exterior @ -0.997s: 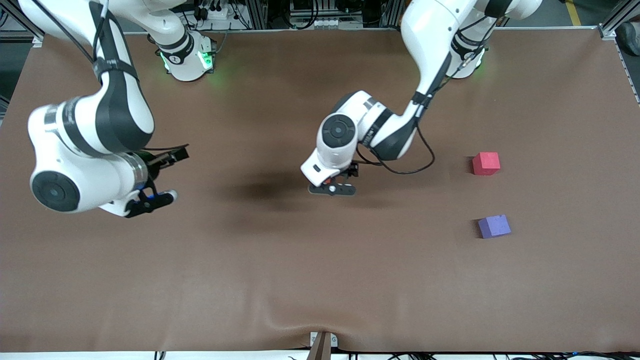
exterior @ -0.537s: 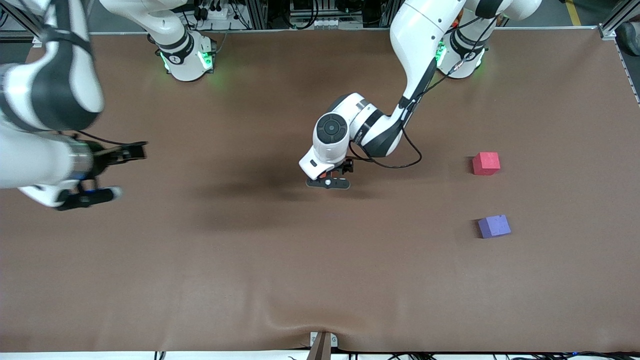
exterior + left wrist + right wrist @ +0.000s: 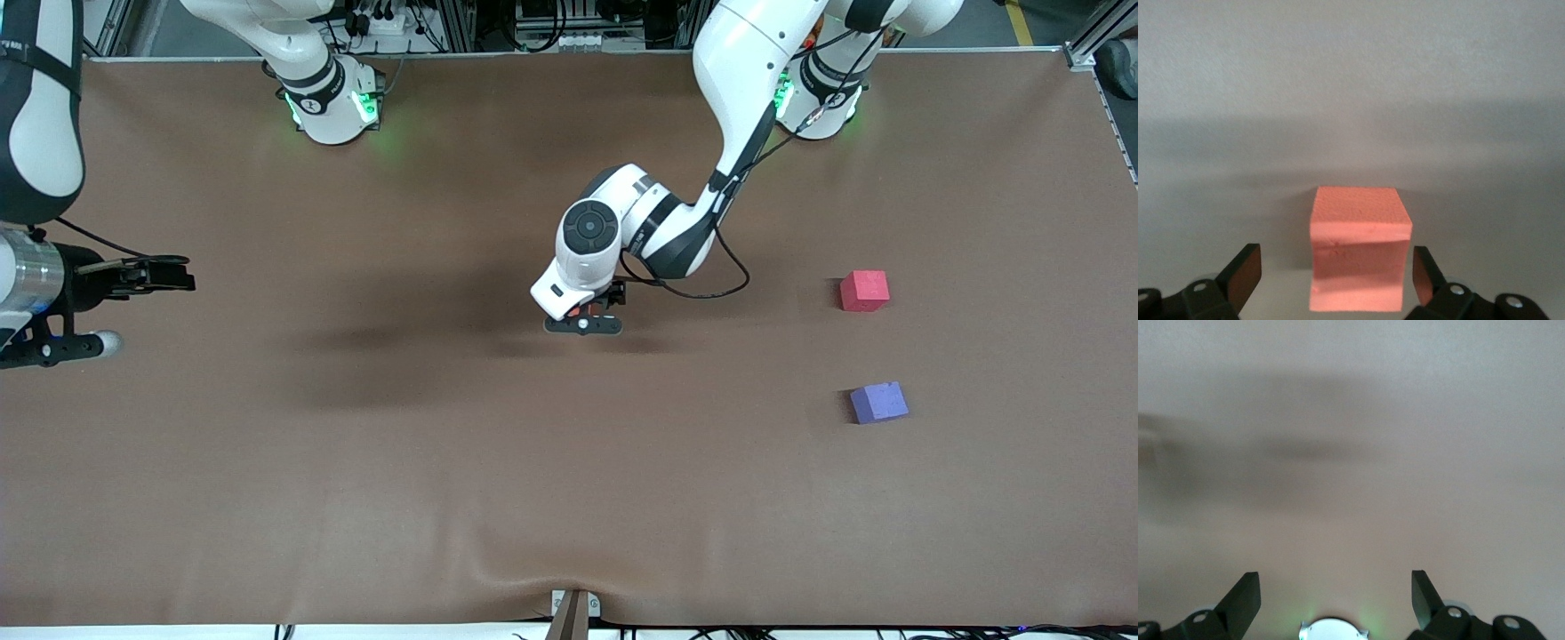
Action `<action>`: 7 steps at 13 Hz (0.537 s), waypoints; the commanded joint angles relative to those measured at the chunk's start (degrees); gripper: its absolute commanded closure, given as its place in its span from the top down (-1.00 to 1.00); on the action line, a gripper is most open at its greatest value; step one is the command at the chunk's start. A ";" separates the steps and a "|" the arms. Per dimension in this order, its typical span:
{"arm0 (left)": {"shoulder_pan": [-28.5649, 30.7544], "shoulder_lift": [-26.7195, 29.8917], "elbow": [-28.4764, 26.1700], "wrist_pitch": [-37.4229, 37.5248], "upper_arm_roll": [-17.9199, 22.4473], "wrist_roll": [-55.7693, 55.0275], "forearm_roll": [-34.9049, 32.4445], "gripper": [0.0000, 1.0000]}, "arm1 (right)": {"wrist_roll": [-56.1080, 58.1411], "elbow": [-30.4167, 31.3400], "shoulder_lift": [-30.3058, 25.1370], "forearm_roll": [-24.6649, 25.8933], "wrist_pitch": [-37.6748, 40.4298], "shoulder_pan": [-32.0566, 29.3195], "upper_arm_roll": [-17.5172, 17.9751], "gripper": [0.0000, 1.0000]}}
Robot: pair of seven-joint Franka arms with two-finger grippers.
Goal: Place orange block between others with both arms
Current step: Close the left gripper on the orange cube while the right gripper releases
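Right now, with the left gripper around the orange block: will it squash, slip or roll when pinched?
The orange block looks like matte foam, so it is probably light and may give a little. Its grainy faces should resist slipping. Flat-sided, it seems unlikely to roll. The left gripper stands open, one finger on either side.

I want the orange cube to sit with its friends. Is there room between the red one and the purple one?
Yes. Bare brown table shows between the pinkish-red cube and the purple-blue cube. Mid-table is crowded: the left claw stands open around the orange cube. The right claw is open over bare table at the right arm's end.
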State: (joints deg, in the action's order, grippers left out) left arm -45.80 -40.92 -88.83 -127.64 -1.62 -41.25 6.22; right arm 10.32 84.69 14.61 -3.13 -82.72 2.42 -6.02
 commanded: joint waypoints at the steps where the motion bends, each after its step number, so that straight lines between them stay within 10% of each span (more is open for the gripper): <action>1: -1.30 -0.30 -0.20 -0.85 0.56 -1.38 0.90 1.00 | 0.49 14.27 -10.12 0.58 -7.62 -0.40 0.75 1.00; 7: -1.83 -4.43 -0.20 -6.39 0.56 -1.03 0.81 1.00 | 0.58 12.26 -9.69 2.16 -7.63 -1.28 0.84 1.00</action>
State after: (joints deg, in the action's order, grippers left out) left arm -46.87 -44.56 -89.36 -132.42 -1.60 -41.92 6.23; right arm 10.33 95.82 6.33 -2.18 -89.70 2.18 -6.04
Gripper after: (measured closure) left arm 0.000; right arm 0.000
